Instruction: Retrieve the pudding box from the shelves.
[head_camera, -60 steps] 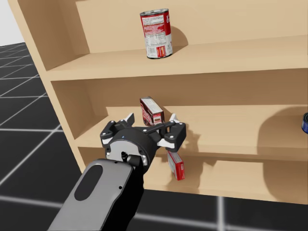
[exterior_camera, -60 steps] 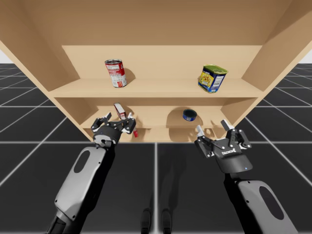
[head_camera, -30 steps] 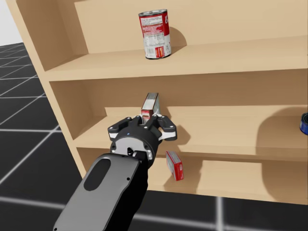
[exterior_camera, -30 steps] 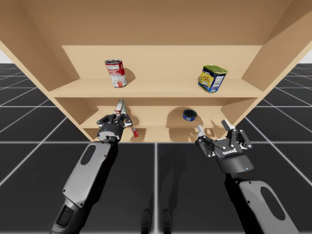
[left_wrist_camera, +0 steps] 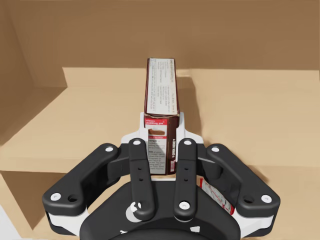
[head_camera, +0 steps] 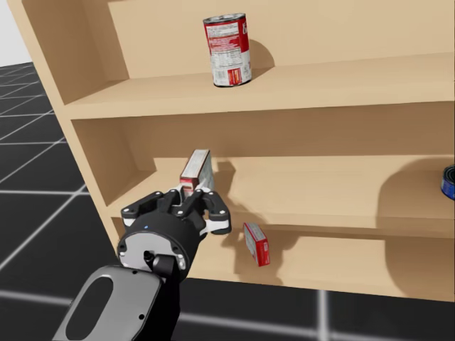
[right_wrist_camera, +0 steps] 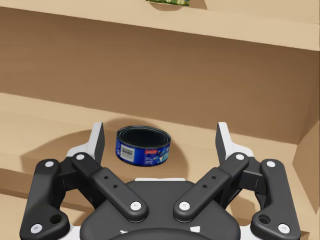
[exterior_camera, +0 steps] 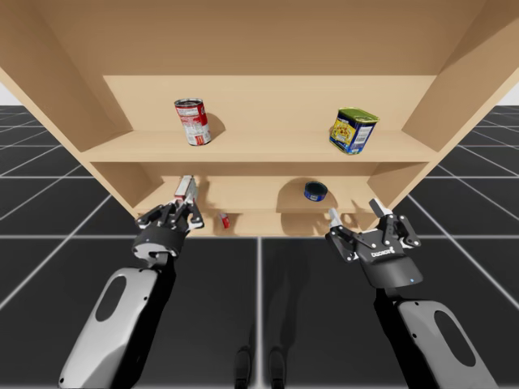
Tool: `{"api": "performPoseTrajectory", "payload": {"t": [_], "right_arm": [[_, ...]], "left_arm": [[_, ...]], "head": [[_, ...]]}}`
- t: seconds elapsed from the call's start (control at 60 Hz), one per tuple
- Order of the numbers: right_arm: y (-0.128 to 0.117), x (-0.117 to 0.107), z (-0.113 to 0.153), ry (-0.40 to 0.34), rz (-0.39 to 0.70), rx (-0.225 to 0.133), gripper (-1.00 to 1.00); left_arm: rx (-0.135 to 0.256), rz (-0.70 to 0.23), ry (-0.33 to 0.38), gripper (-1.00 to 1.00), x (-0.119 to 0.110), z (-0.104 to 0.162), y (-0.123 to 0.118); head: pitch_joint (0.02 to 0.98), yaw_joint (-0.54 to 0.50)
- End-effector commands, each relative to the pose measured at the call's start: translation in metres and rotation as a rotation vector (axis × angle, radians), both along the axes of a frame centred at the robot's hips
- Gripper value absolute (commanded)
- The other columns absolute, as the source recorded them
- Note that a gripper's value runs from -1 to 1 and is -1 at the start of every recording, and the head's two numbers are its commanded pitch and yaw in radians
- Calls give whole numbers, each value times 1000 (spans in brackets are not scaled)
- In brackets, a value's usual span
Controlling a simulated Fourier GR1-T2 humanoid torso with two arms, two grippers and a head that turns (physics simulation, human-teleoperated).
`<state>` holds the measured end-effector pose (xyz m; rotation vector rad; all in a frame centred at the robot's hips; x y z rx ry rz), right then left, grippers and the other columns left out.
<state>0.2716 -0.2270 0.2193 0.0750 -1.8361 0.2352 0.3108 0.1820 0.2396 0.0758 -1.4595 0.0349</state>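
Pudding box (left_wrist_camera: pixel 161 100) pinched by left pincer (left_wrist_camera: pixel 161 131), seemingly at shelf (head_camera: pixel 320 192) edge; right pincer (right_wrist_camera: pixel 160 137) spread.

Head view: the left gripper (head_camera: pixel 195 204) covers the lower end of the pudding box (head_camera: pixel 197 167). The blue tin (head_camera: pixel 449 182) is cut by the picture's edge, with a sliver showing.

Left wrist view: the gripper's body hides most of the small red box (left_wrist_camera: pixel 214 192) under it.

Right wrist view: the green-and-yellow can (right_wrist_camera: pixel 168 2) is cut off, and just its lower rim is visible.
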Motion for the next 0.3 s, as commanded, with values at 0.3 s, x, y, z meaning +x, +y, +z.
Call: {"api": "performPoseTrajectory", "payload": {"t": [0.3], "right_arm": [[-1,0,0,-2,-5,3,-1000]], "left_arm": [[75,-122,-39,1000,-81,9,24]], "head": [[558,258]]}}
